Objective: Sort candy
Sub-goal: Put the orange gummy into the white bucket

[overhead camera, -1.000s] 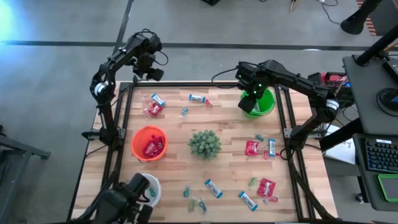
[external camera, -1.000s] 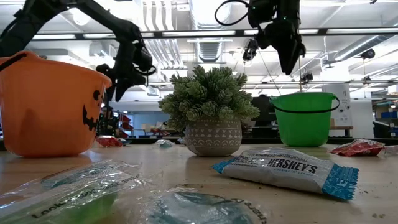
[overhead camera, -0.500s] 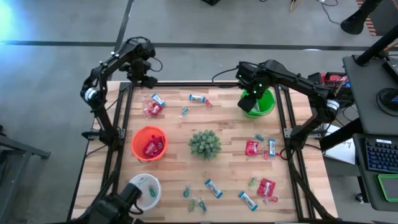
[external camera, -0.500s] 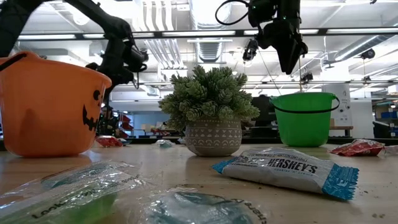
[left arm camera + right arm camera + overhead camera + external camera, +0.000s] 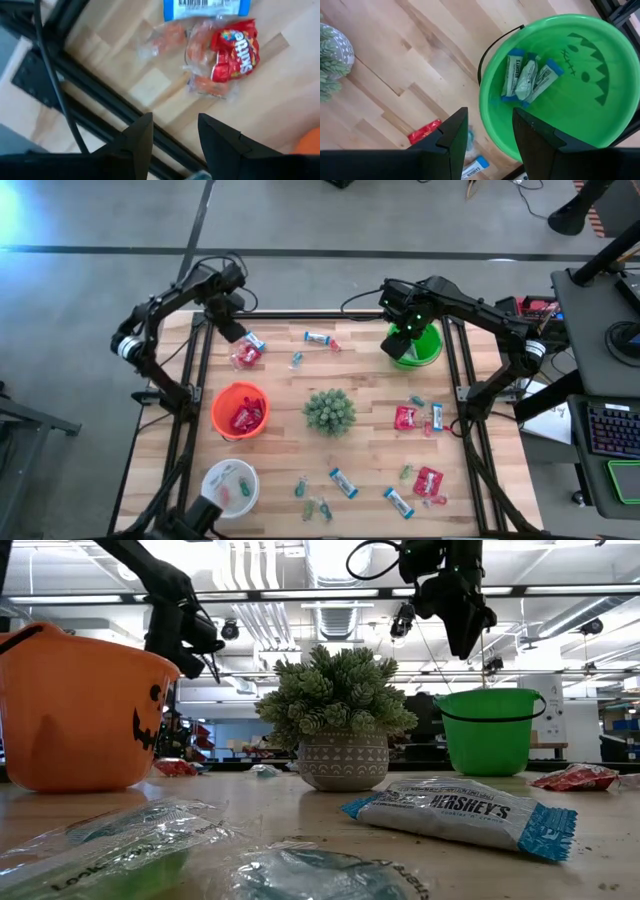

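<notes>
Candy lies scattered over the wooden table (image 5: 370, 380). A red Skittles packet (image 5: 234, 50), clear-wrapped orange sweets (image 5: 200, 75) and a blue-and-white bar (image 5: 207, 6) lie at the far left. My left gripper (image 5: 175, 142) hangs open just beyond them, over the table's far left corner (image 5: 233, 330), with nothing between its fingers. Above the green bowl (image 5: 555, 85), my right gripper (image 5: 490, 140) stands open and empty (image 5: 406, 332). Three blue-and-white bars (image 5: 527, 75) lie in that bowl.
An orange bowl (image 5: 240, 410) with red packets stands at the left, a white bowl (image 5: 230, 483) with a green and a pinkish-red piece at the near left. A potted spiky plant (image 5: 330, 412) stands in the middle. More candy lies at the right (image 5: 405, 418) and near edge (image 5: 343, 483). Black frame bars (image 5: 95, 95) border the table.
My left gripper has come from beyond the table's far edge toward the near edge, sinking a little, to hang over the far left corner by the red candy. Its wrist has rolled on the way. Its fingers have stayed open.
</notes>
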`<state>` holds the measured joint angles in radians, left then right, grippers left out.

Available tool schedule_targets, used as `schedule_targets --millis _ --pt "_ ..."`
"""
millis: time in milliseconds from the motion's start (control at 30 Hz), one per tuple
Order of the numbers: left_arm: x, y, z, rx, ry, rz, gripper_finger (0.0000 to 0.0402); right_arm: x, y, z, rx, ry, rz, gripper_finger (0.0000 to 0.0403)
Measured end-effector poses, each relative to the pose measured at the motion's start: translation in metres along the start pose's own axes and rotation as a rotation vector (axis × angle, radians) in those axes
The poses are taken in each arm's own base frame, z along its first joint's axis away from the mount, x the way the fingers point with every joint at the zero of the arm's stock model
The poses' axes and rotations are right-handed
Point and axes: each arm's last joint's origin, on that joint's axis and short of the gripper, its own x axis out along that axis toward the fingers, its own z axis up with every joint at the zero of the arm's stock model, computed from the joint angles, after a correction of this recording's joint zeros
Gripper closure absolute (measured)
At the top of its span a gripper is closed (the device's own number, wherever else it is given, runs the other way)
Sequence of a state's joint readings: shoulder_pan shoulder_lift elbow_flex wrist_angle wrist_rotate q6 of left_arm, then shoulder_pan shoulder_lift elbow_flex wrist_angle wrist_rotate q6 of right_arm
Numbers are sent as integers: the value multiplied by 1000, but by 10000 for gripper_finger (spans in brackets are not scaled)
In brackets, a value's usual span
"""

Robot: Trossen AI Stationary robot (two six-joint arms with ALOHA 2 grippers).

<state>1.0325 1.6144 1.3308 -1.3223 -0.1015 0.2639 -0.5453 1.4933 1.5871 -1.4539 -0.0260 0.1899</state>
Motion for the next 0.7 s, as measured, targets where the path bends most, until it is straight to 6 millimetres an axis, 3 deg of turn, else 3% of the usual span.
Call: schedule_targets --millis 467,700 --pt "38 -13 2 -19 -40 -110 263 0 0 -1 20 6 2 257" --pt "47 -14 0 -51 -36 -109 263 0 0 0 20 5 2 257"
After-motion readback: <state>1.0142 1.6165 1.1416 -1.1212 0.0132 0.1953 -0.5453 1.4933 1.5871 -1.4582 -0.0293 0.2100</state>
